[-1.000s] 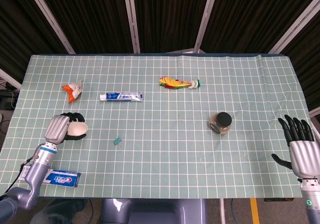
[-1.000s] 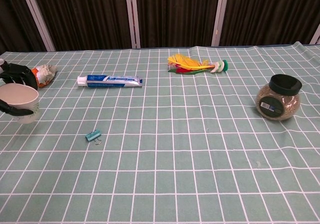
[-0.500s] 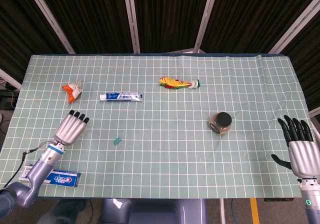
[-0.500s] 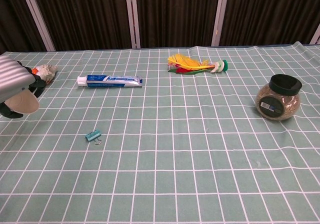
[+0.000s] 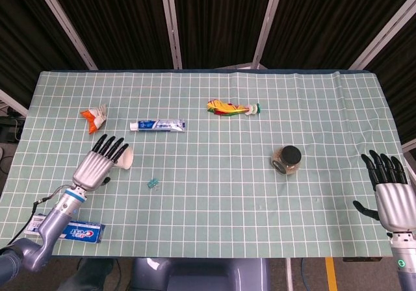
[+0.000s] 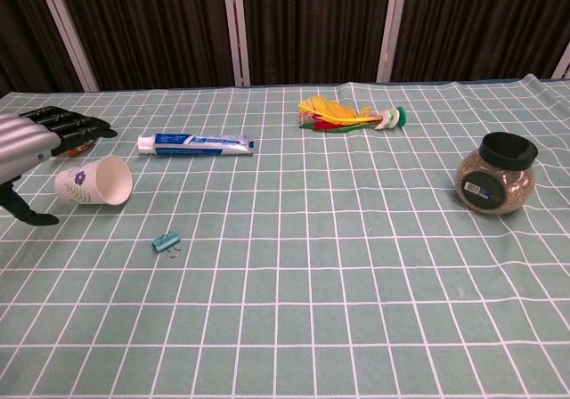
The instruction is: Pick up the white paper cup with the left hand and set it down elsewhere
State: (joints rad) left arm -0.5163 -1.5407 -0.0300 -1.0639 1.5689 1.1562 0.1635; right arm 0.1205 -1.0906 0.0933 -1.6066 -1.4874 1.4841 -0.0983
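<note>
The white paper cup [image 6: 93,183] is tipped on its side, its mouth facing right, and a small blue print shows on its wall. In the head view only part of the cup [image 5: 125,158] shows, right of the fingers. My left hand [image 5: 97,165] is at the table's front left with its fingers stretched out straight over the cup. In the chest view the left hand [image 6: 36,145] has its fingers above the cup and its thumb below left. It grips nothing, and I cannot tell whether it touches the cup. My right hand [image 5: 392,190] hovers open at the front right edge.
A toothpaste tube [image 5: 157,126] lies behind the cup, and a teal clip [image 5: 153,184] lies to its right. An orange wrapper [image 5: 95,117] is at the back left. A blue toothpaste box [image 5: 81,230] lies by the front edge. Feathers [image 5: 231,108] and a jar [image 5: 288,159] are farther right.
A second ago my left hand held the cup upright. The hand has since turned, the fingers have straightened, and the cup has tipped onto its side. The right hand has not moved.
</note>
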